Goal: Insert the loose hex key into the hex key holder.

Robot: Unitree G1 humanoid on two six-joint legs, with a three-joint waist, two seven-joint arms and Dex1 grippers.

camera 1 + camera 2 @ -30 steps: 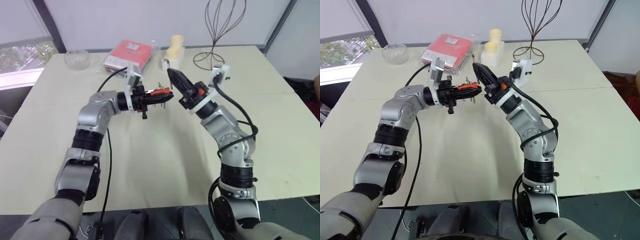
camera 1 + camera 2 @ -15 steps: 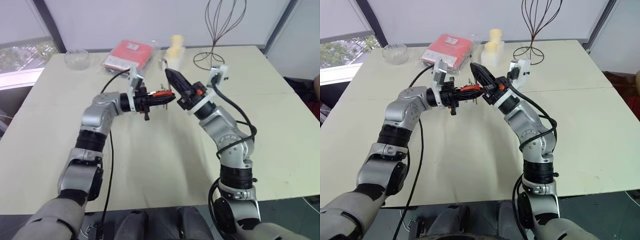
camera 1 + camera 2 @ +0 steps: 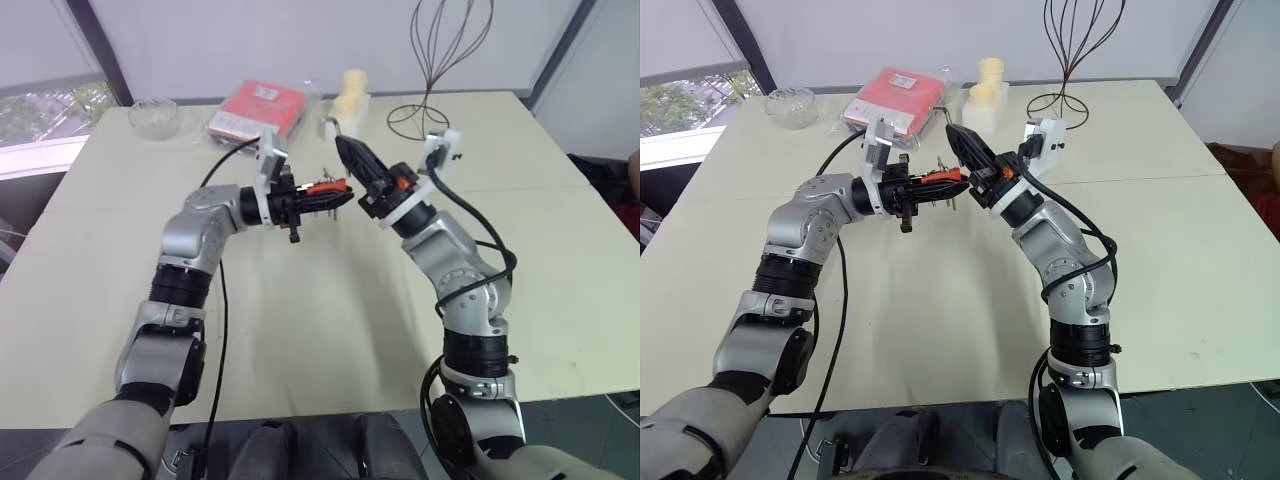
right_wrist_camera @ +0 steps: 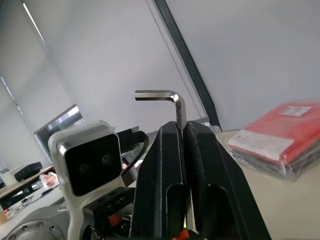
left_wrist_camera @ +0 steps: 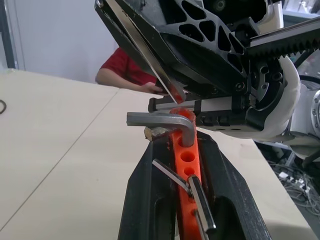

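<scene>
My left gripper [image 3: 330,192] is shut on the hex key holder [image 5: 187,160], an orange-red block held level above the table, with thin grey keys sticking out of it. One bent key [image 5: 165,120] sits in a hole near the holder's end. My right gripper [image 3: 340,146] is shut on the loose hex key [image 4: 176,102], whose L-shaped end juts past the fingertips. The right fingers slant up and away just beyond the holder's end. In the left wrist view a slim metal shaft [image 5: 145,50] runs along them down to the holder's tip. I cannot tell whether they touch.
On the pale table [image 3: 300,320], at the back, lie a flat red packet [image 3: 258,108], a glass bowl [image 3: 152,115], cream candles [image 3: 347,98] and a black wire stand [image 3: 425,95]. A person in red [image 5: 127,72] sits beyond the table.
</scene>
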